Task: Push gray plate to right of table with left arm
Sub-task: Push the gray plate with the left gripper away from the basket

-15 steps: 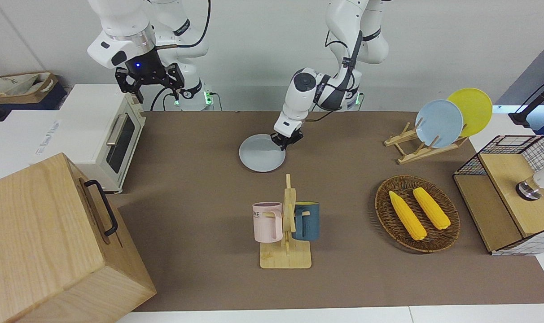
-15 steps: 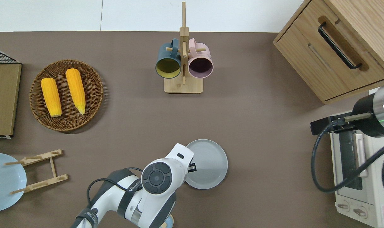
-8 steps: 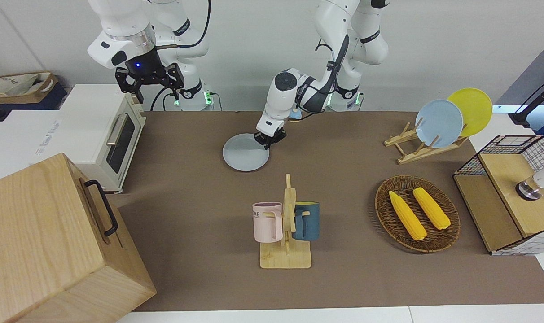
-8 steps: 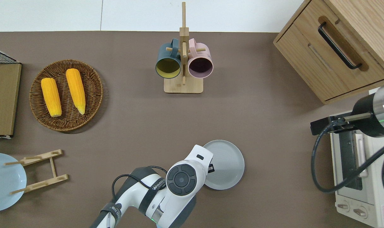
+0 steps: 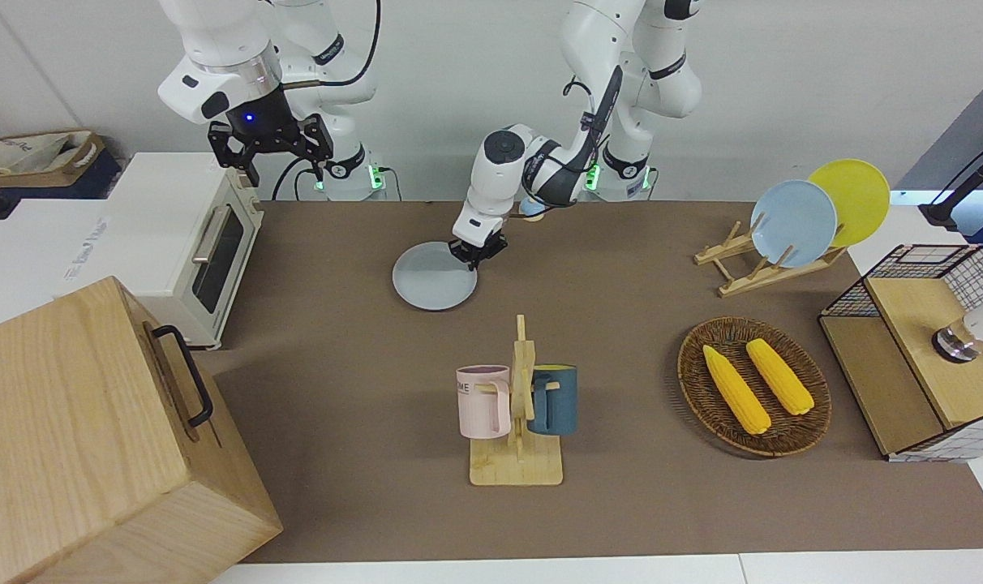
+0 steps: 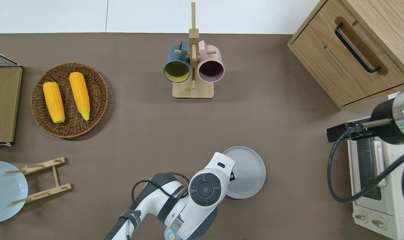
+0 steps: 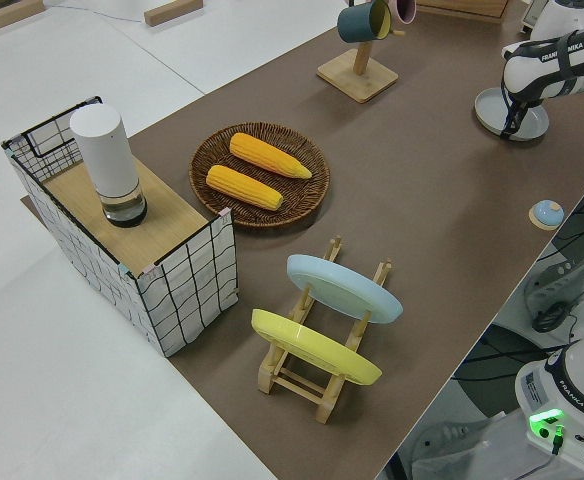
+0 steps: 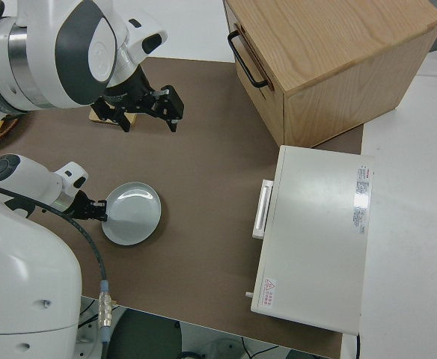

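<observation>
The gray plate (image 5: 433, 278) lies flat on the brown table (image 5: 337, 357), nearer to the robots than the mug rack. It also shows in the overhead view (image 6: 247, 172) and the right side view (image 8: 134, 214). My left gripper (image 5: 475, 251) is low at the table, against the plate's rim on the side toward the left arm's end. In the overhead view the left gripper (image 6: 231, 175) is mostly hidden under its own wrist. My right gripper (image 5: 269, 151) is parked with its blue light on, its fingers spread and empty.
A mug rack (image 5: 517, 405) with a pink and a blue mug stands mid-table. A toaster oven (image 5: 191, 239) and a wooden cabinet (image 5: 94, 438) fill the right arm's end. A corn basket (image 5: 753, 385), a plate rack (image 5: 763, 264) and a wire shelf (image 5: 921, 349) stand toward the left arm's end.
My left gripper has slid toward the right arm's end of the table and the gray plate has moved with it. The right arm has not moved.
</observation>
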Available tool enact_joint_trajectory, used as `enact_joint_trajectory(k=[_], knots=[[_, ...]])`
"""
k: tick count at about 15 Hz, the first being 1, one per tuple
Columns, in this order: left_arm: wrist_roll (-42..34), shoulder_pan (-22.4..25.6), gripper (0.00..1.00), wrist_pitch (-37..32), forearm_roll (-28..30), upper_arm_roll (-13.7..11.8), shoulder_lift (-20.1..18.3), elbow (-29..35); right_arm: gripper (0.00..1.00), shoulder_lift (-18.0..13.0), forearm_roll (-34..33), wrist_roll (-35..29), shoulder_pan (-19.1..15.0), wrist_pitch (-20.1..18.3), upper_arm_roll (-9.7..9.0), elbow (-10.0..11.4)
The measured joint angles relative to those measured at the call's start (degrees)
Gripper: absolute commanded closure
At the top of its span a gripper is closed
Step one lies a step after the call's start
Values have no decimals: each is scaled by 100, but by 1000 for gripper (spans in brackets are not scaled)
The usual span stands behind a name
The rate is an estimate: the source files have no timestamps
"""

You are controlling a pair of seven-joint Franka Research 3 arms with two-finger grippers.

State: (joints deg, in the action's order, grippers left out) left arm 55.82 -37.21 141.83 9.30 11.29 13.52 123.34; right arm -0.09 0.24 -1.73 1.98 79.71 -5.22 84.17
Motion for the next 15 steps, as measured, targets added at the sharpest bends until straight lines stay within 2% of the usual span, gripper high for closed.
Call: enact_joint_trajectory(k=[1,2,3,4,5,8,11,15], knots=[[2,0,907,-1,-1,0,0,0,17,0,0,0,0,0,0,0],[2,0,761,-1,-2,0,0,-1,17,0,0,0,0,0,0,0],[3,0,516,-6,-7,-1,3,-2,17,0,0,0,0,0,0,0],[5,-4,192,7,-35,2,37,-10,17,0,0,0,0,0,0,0],[5,-5,9,-13,-89,8,46,-29,17,0,0,0,0,0,0,0],[-4,-9,7,-62,-331,9,97,-69,17,0,0,0,0,0,0,0],[-204,5,7,-388,-379,-65,63,-124,17,0,0,0,0,0,0,0],[-485,136,7,-863,-379,-146,-178,-210,17,0,0,0,0,0,0,0]])
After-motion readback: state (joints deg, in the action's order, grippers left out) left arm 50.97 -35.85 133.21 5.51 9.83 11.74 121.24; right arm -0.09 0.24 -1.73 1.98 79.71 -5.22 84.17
